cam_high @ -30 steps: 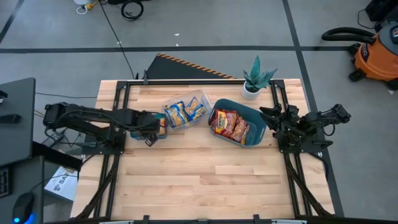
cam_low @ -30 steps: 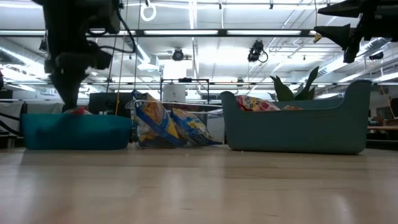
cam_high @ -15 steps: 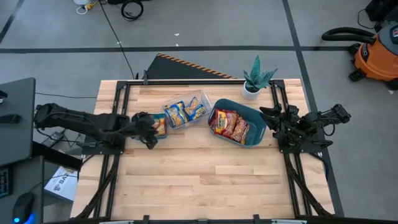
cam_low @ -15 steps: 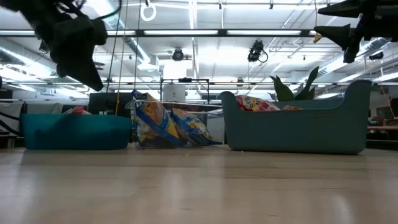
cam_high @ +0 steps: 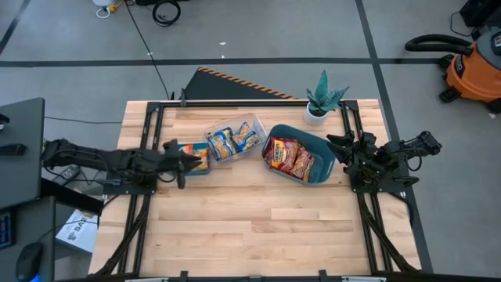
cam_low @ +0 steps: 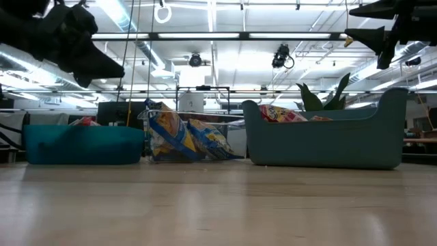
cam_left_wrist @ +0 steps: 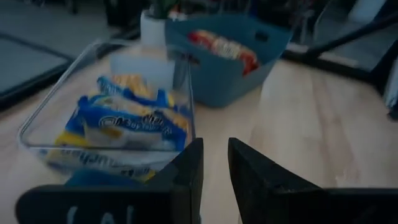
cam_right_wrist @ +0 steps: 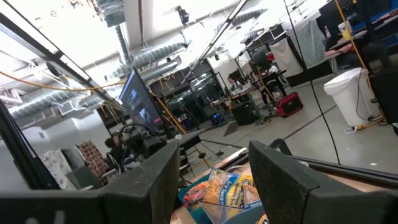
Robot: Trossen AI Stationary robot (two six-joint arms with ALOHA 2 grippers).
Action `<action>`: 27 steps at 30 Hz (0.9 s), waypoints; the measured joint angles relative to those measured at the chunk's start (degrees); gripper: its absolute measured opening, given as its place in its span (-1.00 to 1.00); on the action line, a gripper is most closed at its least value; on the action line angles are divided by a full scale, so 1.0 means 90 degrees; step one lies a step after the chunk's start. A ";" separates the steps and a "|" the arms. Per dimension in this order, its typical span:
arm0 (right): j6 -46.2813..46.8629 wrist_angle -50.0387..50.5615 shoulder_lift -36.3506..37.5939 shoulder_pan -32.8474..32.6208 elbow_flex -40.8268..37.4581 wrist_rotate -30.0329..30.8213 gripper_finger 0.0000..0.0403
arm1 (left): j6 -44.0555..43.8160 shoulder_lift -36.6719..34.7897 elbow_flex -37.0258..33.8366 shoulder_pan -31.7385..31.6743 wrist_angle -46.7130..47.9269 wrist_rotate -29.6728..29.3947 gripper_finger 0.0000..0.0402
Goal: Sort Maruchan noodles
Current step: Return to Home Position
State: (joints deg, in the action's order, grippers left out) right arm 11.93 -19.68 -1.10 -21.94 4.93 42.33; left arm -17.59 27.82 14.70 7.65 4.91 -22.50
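**High view.** Left tool: at the table's left side, just beside the small teal bin, which holds an orange-and-yellow packet. Blue-and-yellow packets: in the clear tray. Red-and-yellow packets: in the large teal bin. Right tool: arm folded at the right edge, waiting. No packet lies loose on the table.

**Low view.** Left tool: raised above the small teal bin. Blue-and-yellow packets stand between the two bins.

**Left wrist view.** Left tool: fingers nearly together, carrying nothing.

**Right wrist view.** Right tool: fingers spread apart, carrying nothing.

**Handling note (judgement).** Sorting looks complete and only the return to rest remains. The left arm should draw back level or rising, so the tool clears the small bin's rim and the tray. It should then fold to mirror the right arm's pose.
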 joint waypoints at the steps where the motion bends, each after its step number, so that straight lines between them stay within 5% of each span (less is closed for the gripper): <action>1: 0.0019 -0.0007 0.0000 -0.0002 0.0000 -0.0002 -0.01 | 0.0092 -0.0147 -0.0131 -0.0034 -0.0174 0.0051 -0.61; 5: 0.0472 -0.0159 0.0005 -0.0024 0.0002 -0.0397 -0.01 | 0.0192 -0.0683 -0.0695 -0.0129 -0.0699 0.0347 -0.63; 8: -0.0369 -0.0052 0.0010 -0.0026 0.0182 -0.0857 -0.01 | 0.0165 -0.1006 -0.1090 -0.0116 -0.0946 0.0453 -0.70; 16: 0.0680 0.1309 0.0051 0.0133 0.0010 0.1035 -0.01 | 0.0327 -0.1447 -0.1576 -0.0113 -0.1698 0.0853 -0.89; 27: 0.0542 0.1226 0.0049 0.0535 -0.0489 -0.1238 -0.01 | 0.0456 -0.1441 -0.1578 -0.0115 -0.2000 0.0864 -0.94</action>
State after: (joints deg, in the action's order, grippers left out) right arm 16.81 -8.64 -0.67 -17.12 0.52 31.19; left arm -13.49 14.85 0.49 6.61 -13.09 -14.73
